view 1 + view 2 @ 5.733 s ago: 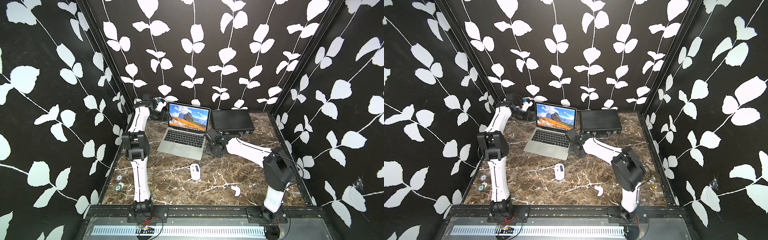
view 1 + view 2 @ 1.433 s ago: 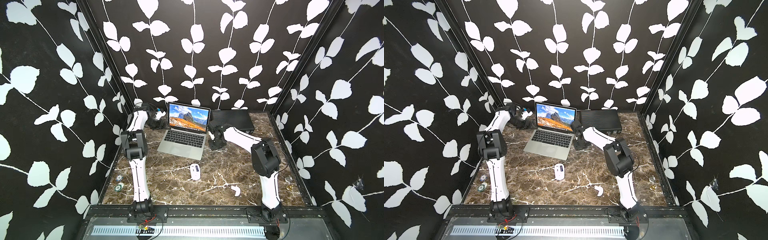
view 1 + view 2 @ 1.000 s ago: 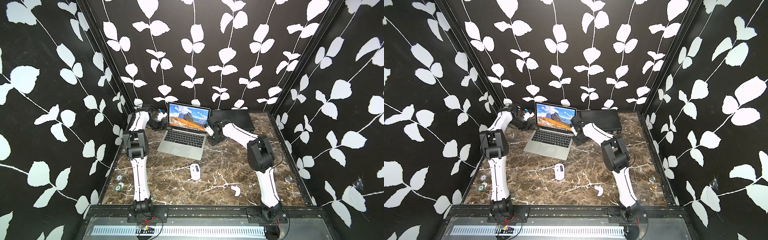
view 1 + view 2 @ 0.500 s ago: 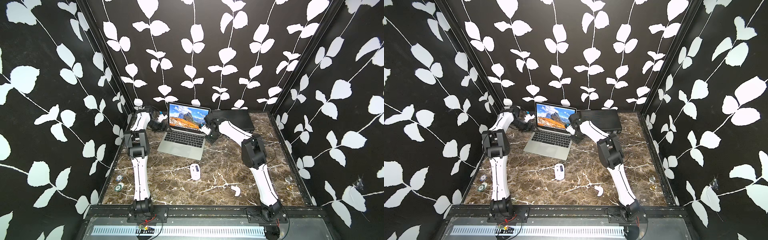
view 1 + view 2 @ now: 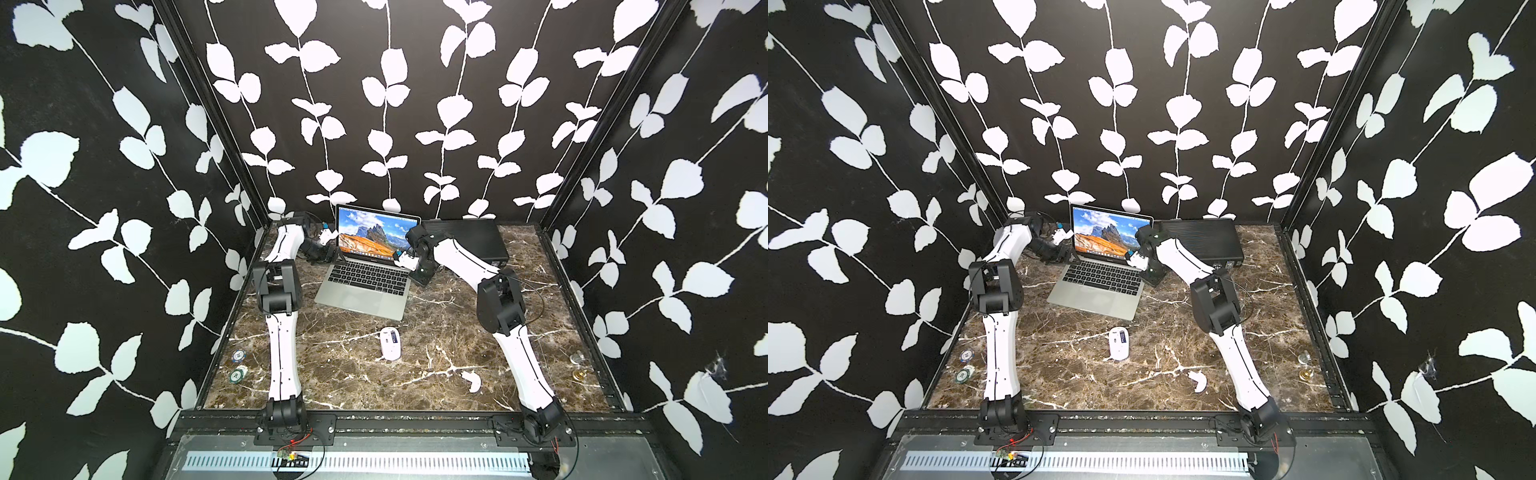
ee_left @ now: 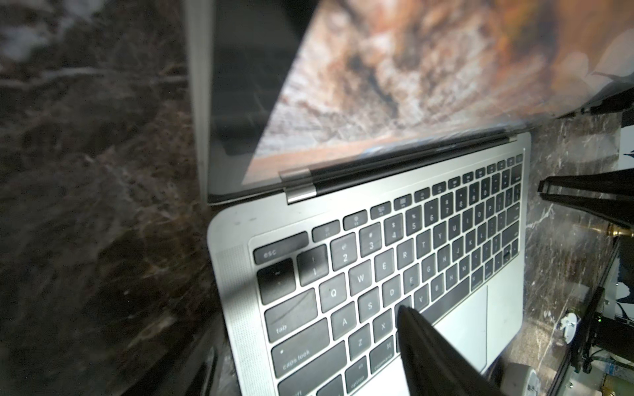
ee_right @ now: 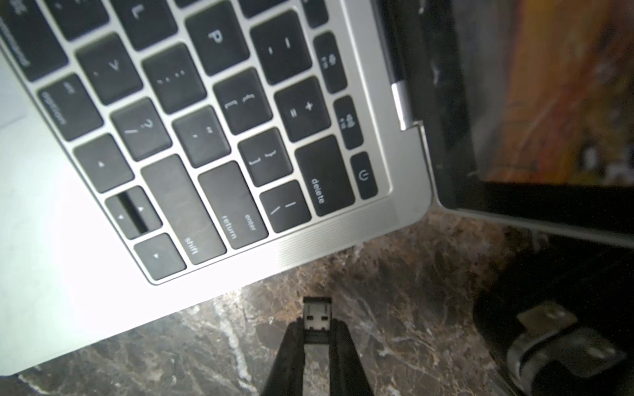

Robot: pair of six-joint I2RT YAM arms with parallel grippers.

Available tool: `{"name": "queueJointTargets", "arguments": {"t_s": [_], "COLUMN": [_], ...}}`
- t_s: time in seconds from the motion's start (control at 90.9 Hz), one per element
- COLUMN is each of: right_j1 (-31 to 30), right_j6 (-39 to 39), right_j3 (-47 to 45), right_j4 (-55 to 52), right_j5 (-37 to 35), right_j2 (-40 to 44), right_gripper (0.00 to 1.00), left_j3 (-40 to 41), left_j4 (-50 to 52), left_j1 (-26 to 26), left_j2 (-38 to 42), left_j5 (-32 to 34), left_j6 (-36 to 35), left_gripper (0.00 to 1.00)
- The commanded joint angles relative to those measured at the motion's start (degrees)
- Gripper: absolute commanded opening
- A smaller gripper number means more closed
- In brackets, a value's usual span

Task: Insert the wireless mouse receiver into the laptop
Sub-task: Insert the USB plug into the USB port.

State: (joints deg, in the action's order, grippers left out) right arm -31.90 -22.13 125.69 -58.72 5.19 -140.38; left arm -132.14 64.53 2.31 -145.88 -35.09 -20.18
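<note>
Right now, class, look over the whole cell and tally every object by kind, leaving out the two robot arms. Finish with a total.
laptop: 1
white mouse: 1
USB receiver: 1
loose white cover piece: 1
black case: 1
round chips: 2
small metal pieces: 2
Total: 9

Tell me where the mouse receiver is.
In the right wrist view, the receiver is pinched in the right end effector, just off the laptop's right edge near the shift key.
</note>
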Motion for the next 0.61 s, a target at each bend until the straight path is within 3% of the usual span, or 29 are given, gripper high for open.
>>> {"name": "queueJointTargets", "arguments": {"t_s": [0.0, 0.594], "right_j1": [0.2, 0.5], "right_j6": [-2.2, -3.8], "right_j3": [2.4, 6.2], "right_j4": [-3.1, -5.8], "right_j5": [0.0, -4.5], "right_j2": [-2.2, -5.7], "right_gripper": [0.03, 0.0], "left_j3": [-1.4, -4.2], "left_j4": [1.6, 2.1], "left_j1": [-1.1, -3.0], "left_j2": [-0.8, -2.3], "left_j5": [-2.0, -3.1], "left_j6": [-1.1, -1.1], "left_gripper": [0.79, 0.78]}}
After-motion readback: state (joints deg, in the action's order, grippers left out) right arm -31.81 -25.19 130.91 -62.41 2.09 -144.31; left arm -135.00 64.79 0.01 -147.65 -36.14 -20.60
